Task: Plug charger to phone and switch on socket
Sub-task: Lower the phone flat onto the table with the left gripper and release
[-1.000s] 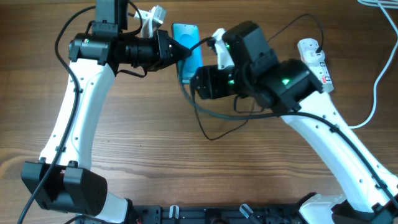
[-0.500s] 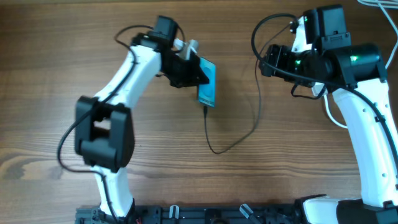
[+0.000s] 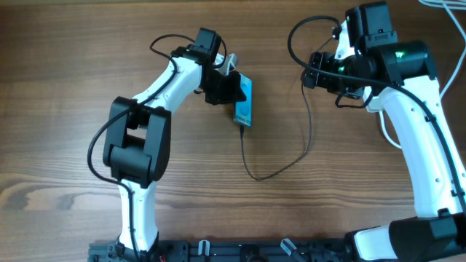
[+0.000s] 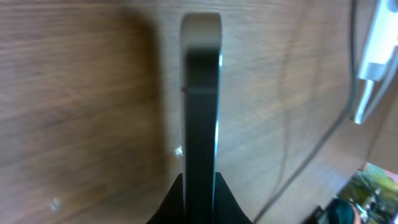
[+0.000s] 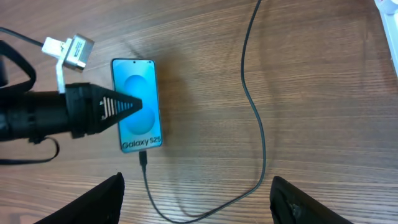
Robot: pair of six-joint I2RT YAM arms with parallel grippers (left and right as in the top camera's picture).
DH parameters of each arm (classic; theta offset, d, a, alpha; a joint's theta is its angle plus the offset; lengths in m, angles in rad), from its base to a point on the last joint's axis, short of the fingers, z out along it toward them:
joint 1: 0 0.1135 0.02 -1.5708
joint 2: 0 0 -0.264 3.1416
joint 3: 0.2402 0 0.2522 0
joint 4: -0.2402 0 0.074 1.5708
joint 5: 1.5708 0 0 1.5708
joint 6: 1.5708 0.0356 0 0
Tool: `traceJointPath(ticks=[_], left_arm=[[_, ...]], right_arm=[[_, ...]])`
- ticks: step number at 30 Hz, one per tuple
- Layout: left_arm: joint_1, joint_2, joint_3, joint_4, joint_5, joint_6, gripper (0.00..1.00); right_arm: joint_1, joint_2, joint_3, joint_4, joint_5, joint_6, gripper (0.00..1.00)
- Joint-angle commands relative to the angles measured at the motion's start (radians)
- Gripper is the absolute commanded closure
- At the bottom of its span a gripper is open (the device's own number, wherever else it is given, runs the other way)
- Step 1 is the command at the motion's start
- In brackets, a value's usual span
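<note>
The phone (image 3: 245,104) with its teal screen is held just above the table left of centre. My left gripper (image 3: 227,89) is shut on one long edge of it. In the left wrist view the phone (image 4: 201,93) stands edge-on between the fingers (image 4: 200,182). The right wrist view shows the phone (image 5: 140,102) with its "Galaxy S25" strip. The charger's small plug tip (image 5: 143,159) sits in its bottom edge. The thin black charger cable (image 3: 291,160) loops across the table up to my right arm. My right gripper (image 3: 314,71) is wide open and empty (image 5: 196,202), well right of the phone. The socket is mostly hidden under my right arm.
A white edge at the top right corner of the right wrist view (image 5: 389,17) may be the socket. A thick white cord (image 3: 460,65) runs along the table's right edge. The left arm's white camera mount (image 5: 68,53) sticks out beside the phone.
My right arm has drawn back from the phone to the right and now covers the socket. My left arm changed posture and still holds the phone, which came down a long way toward the table.
</note>
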Motion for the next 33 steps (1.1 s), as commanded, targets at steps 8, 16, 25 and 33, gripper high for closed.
traceJointPath(ticks=[8, 16, 25, 33], left_arm=[[0.008, 0.042, 0.005, 0.066, -0.047, -0.009, 0.94], [0.008, 0.089, 0.005, 0.056, -0.087, -0.008, 0.89], [0.008, 0.089, 0.005, -0.016, -0.312, -0.008, 0.76], [0.008, 0.089, 0.005, -0.044, -0.391, -0.004, 0.57]], right_arm=[[-0.002, 0.004, 0.005, 0.015, 0.014, 0.004, 0.24], [-0.002, 0.004, 0.005, 0.014, 0.014, 0.004, 0.24], [-0.002, 0.004, 0.005, 0.014, 0.014, 0.003, 0.22], [-0.002, 0.004, 0.005, 0.006, 0.014, -0.003, 0.22]])
